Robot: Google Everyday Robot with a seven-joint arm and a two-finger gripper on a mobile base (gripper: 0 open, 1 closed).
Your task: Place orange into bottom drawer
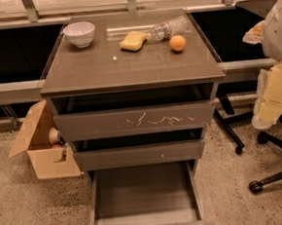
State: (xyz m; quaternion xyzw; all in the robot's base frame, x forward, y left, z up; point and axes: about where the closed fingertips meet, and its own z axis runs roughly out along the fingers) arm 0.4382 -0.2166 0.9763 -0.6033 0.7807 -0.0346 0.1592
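The orange (177,42) is a small round fruit on the top of the grey-brown cabinet (127,66), at the back right. The bottom drawer (143,195) is pulled wide open at floor level, and its smooth grey tray holds nothing. The two drawers above it stand slightly open: the upper one (134,121) has white scratches and the thin middle one (139,155) has a white dot. My white arm comes in at the right edge, and my gripper (254,32) hangs there, higher than the cabinet top and to the right of the orange, apart from it.
On the cabinet top are a white bowl (79,34), a yellow sponge (133,41) and a clear plastic bottle (168,29) lying on its side. An open cardboard box (41,146) stands on the floor at left. Office chair legs with castors (256,186) are at right.
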